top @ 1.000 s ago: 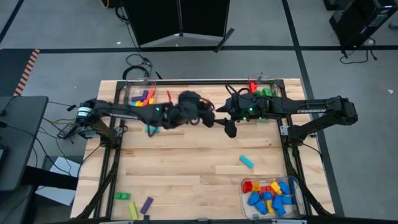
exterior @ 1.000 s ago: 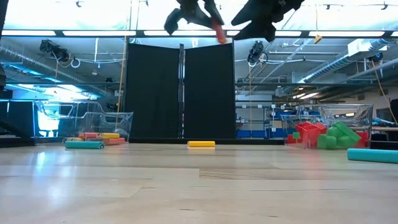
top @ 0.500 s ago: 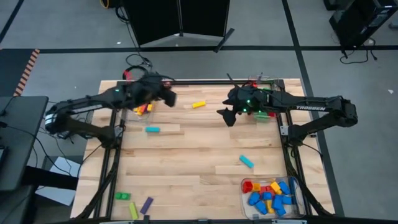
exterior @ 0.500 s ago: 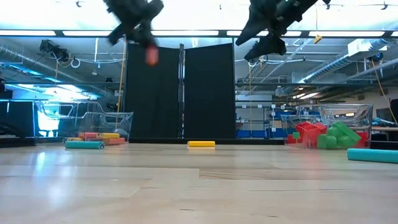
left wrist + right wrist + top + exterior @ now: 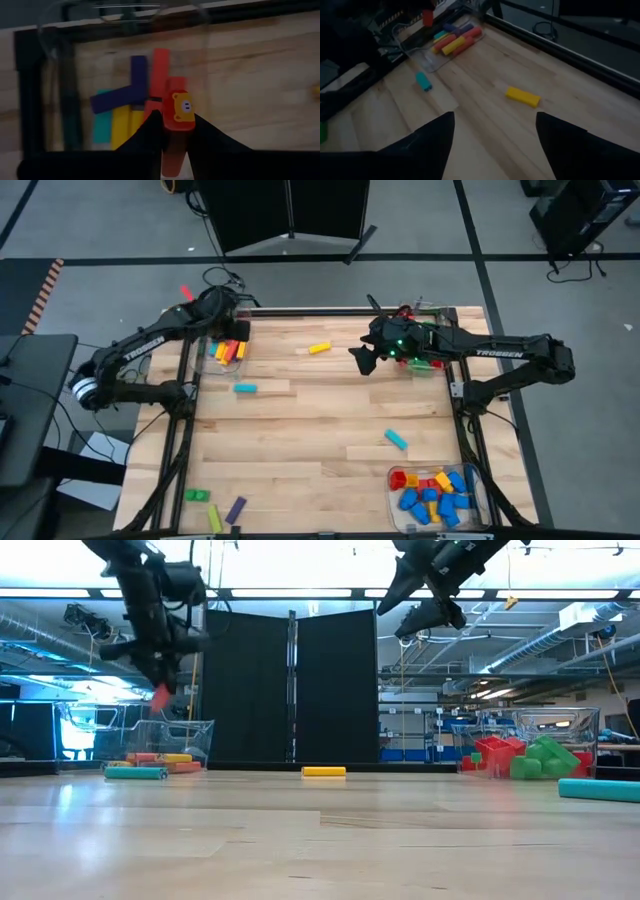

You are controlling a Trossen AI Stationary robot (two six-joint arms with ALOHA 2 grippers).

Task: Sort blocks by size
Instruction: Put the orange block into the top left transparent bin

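Left hand (image 5: 172,131) upper left of frame, clamped on red bar (image 5: 172,125) above clear bin (image 5: 228,350) of long bars, right hand (image 5: 362,362) spread wide, empty, yellow block (image 5: 319,348) upper centre of counter (image 5: 320,470)

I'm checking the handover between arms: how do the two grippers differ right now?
The left gripper is shut on a red block, while the right gripper is open and holds nothing. The left gripper hangs over the clear bin of long blocks at the table's far left corner; the right gripper hovers near the far right. Both are raised off the table.
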